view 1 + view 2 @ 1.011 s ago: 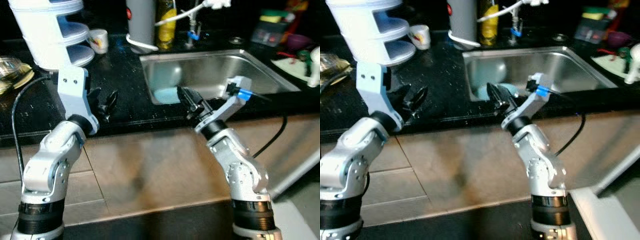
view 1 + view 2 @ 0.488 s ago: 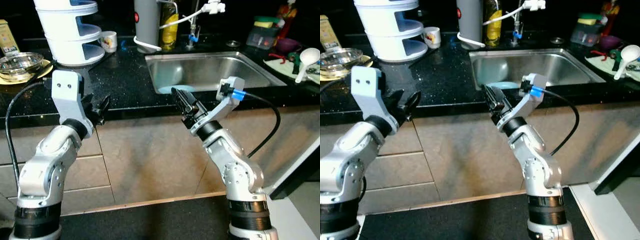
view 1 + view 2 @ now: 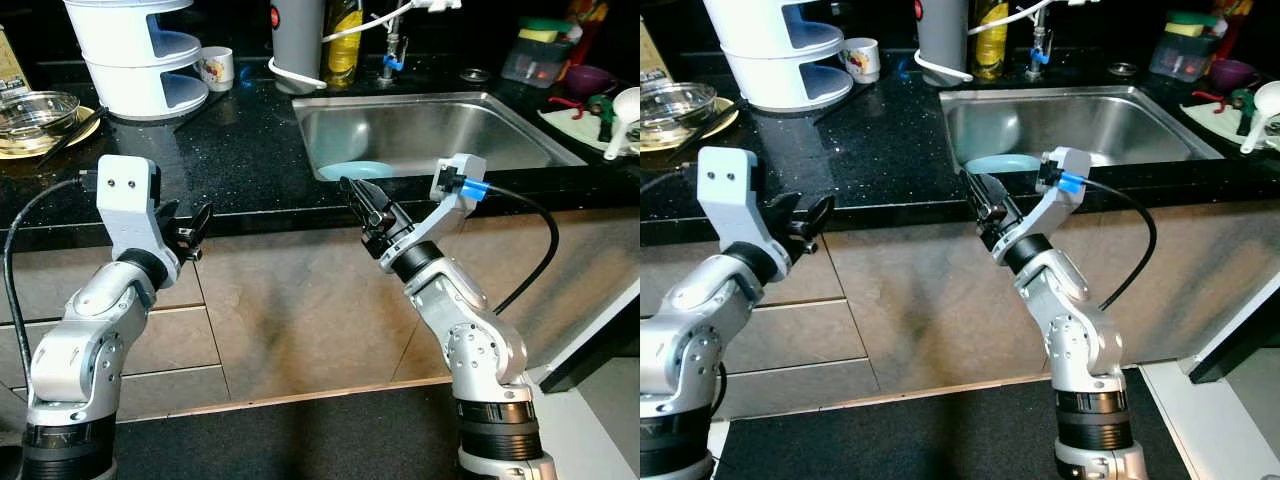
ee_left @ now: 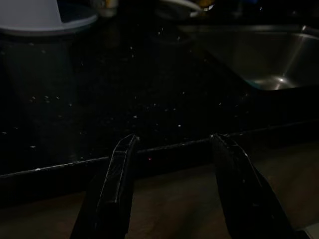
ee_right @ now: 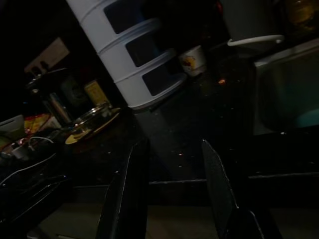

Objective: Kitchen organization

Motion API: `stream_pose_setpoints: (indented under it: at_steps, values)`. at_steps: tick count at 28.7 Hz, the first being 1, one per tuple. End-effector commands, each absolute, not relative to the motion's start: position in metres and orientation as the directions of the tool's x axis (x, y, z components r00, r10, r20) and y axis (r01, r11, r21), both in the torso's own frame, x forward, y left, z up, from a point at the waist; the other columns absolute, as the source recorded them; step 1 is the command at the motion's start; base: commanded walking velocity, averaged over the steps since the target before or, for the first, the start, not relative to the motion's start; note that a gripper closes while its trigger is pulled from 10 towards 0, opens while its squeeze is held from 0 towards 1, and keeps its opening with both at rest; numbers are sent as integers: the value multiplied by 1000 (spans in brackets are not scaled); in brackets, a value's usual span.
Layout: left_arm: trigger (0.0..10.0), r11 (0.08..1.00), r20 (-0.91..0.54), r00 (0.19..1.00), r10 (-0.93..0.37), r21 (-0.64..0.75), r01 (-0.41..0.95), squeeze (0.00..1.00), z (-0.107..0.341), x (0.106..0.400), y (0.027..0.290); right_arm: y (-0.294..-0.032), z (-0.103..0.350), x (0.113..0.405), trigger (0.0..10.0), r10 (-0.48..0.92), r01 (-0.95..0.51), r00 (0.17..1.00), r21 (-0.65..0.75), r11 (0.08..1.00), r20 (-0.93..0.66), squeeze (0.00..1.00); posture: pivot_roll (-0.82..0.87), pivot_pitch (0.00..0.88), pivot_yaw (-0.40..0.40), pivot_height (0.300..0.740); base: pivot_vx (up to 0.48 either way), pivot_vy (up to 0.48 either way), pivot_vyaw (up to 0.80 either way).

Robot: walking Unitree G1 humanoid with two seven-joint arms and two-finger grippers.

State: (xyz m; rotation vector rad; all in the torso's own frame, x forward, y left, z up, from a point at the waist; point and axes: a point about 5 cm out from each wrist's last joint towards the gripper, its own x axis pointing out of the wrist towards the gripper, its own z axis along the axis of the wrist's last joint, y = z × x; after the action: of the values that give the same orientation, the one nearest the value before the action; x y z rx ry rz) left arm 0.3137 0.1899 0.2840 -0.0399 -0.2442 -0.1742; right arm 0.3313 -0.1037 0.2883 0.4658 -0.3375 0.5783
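here the robot stands before a black speckled counter [image 3: 240, 150] with a steel sink [image 3: 500, 125] let into it, both arms raised in front of the counter's front edge. the left tool [image 3: 185, 232] hangs a little above the level of that edge, its two black fingers [image 4: 117, 179] spread apart with nothing between them. the right tool [image 3: 365, 212] sits near the sink's front left corner, a little above the level of the edge, its fingers [image 5: 127, 194] likewise parted and holding nothing. inside the sink, against its near wall, lies a light blue plate [image 3: 352, 170]. at the back left of the counter stands a white tiered rack [image 3: 135, 55], with a small printed cup [image 3: 215, 68] just beside it and a glass bowl [image 3: 35, 108] on a yellow plate [image 3: 30, 145] further left. a grey cylindrical appliance [image 3: 298, 35] and a yellow bottle [image 3: 343, 40] stand behind the sink by the faucet [image 3: 392, 40]. at the far right are a white ladle [image 3: 626, 110] and a clear container [image 3: 538, 58].
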Motion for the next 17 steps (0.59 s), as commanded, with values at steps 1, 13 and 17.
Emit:
stream_pose_setpoints:
  at_steps: [1, 13, 17]
  values:
    - [10000, 985, 226, 960, -168, -7, 174, 0, 282, 313, 192, -103, 286, 330, 10000, 453, -601, 784, 333, 727, 424, 0, 31, 222, -47, 740, 0, 480, 0]
    - [10000, 976, 229, 949, -218, 21, 219, 0, 283, 310, 183, -105, 278, 325, 10000, 451, -599, 788, 352, 719, 419, 0, 38, 212, -30, 740, 0, 40, 0]
    - [10000, 964, 253, 932, -260, 24, 263, 0, 286, 308, 178, -111, 276, 322, 10000, 446, -604, 785, 374, 704, 429, 0, 40, 205, -23, 740, 0, 0, 0]
